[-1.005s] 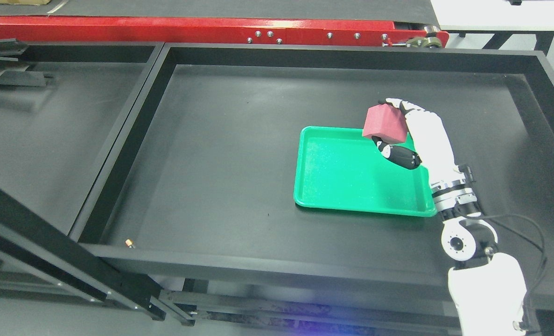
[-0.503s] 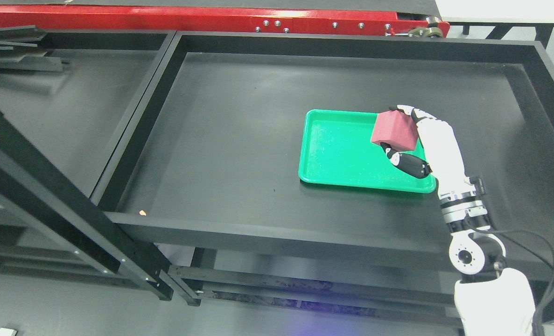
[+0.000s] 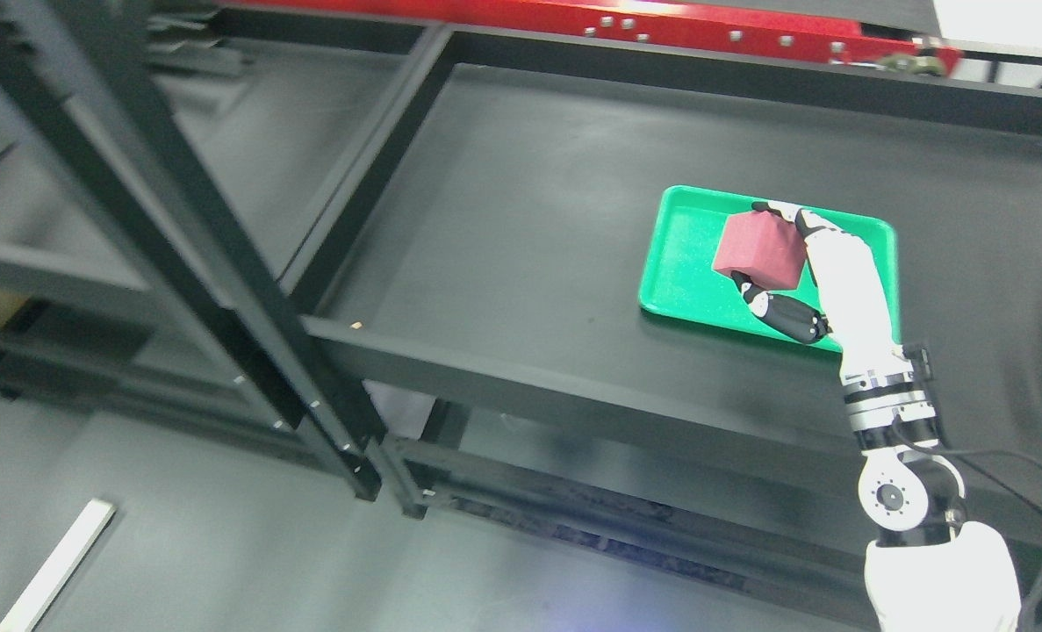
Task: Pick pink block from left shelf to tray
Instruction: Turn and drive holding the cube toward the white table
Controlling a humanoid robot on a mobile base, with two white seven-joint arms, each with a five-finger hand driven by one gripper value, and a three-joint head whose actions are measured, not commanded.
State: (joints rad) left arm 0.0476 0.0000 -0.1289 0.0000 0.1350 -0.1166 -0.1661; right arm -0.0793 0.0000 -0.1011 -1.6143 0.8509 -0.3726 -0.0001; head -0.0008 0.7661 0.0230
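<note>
**Pink block held over tray, right hand**

Black shelf frame [image 3: 222, 263]: dark uprights and rails fill the left half of the head view, blurred.

Black table [image 3: 521, 219]: raised rim all round, red beam [image 3: 661, 22] along its far edge.

Right arm: enters from the lower right corner, white forearm rising toward the tray.

Green tray [image 3: 683, 263]: lies flat on the right part of the table, long side toward the robot.

Right hand [image 3: 793, 263]: fingers wrapped round the block, dark thumb [image 3: 784, 314] under it, white fingertips over its far top edge.

Pink block [image 3: 759, 252]: tilted, in the grip, above the tray's middle. Contact with the tray floor cannot be told.

Small pale speck [image 3: 355, 326]: on the table's near left rim.
</note>
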